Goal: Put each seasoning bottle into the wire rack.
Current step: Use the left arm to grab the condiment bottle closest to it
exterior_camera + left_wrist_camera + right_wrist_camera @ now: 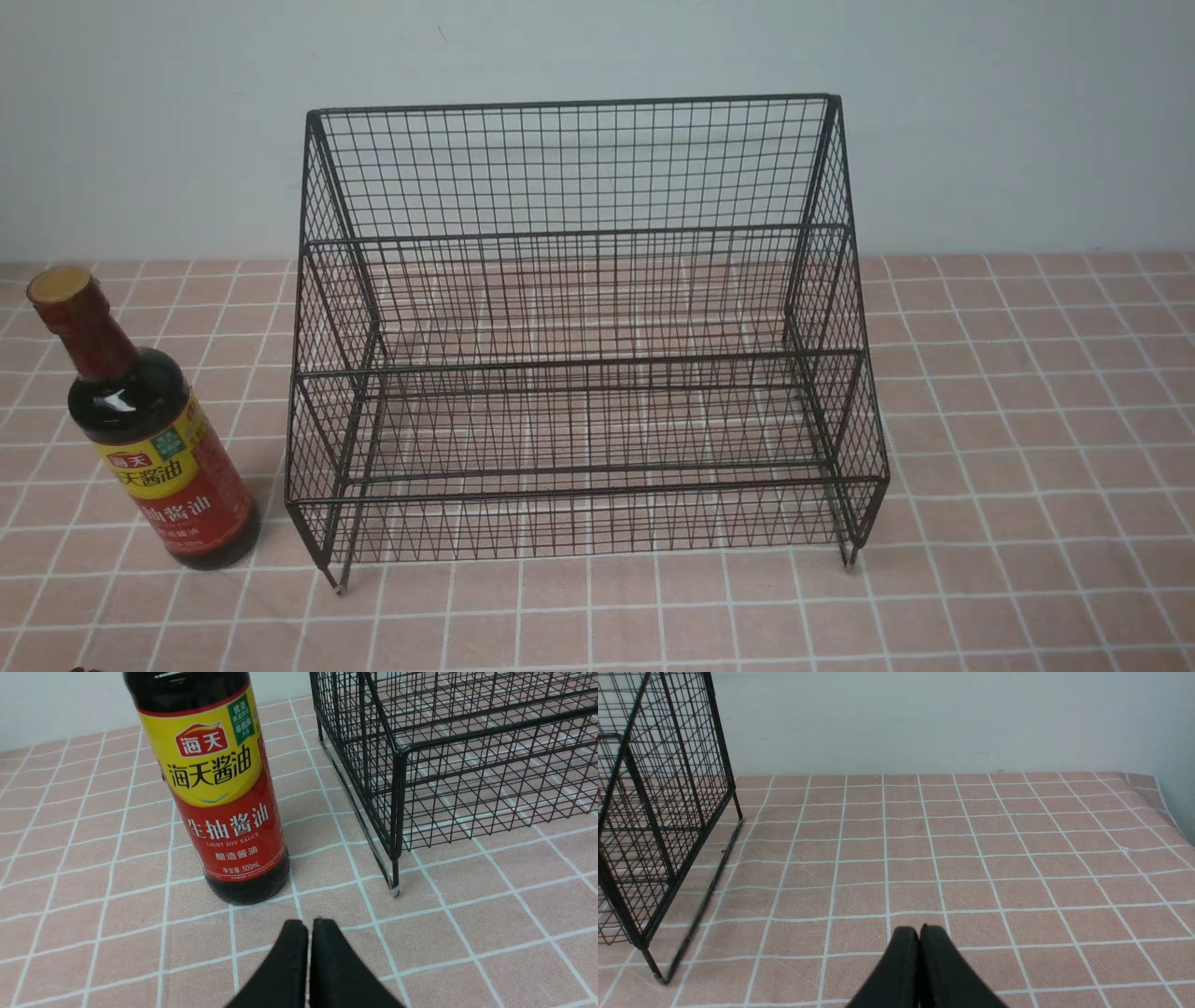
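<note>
One seasoning bottle [154,453] on the far left of the front view, standing upright on the pink tiled tablecloth [1027,420]. Dark glass, tan cap on top, red wrap round the neck, yellow-and-red label facing the camera. Not in the wire rack [579,104] yet, just parked outside it beside the left front corner, with a thin strip of cloth between bottle and mesh, so near but apart. Same thing from the left wrist camera, only way closer: label filling the shot, "Light Soy Sauce" and 500mL readable on the red half, one short rack leg planted on the cloth off to the side. Left gripper [308,926] in front of the bottle's base there, black fingers pinched together tip to tip, gripping nothing, clear of the glass by a wide gap. Moving along to the middle: the rack itself, black wire mesh, stepped tiers rising toward a tall back, sloped sides, short legs on the cloth, pale wall [140,112] right behind. Way wider than the bottle, lol. Over on the right, right gripper [919,929] showing up only on its own wrist camera, fingers clenched together as well, holding nothing, pointed out across open pink tiles, with the rack's right side panel and one leg at the edge of that shot, well apart from the fingertips.
</note>
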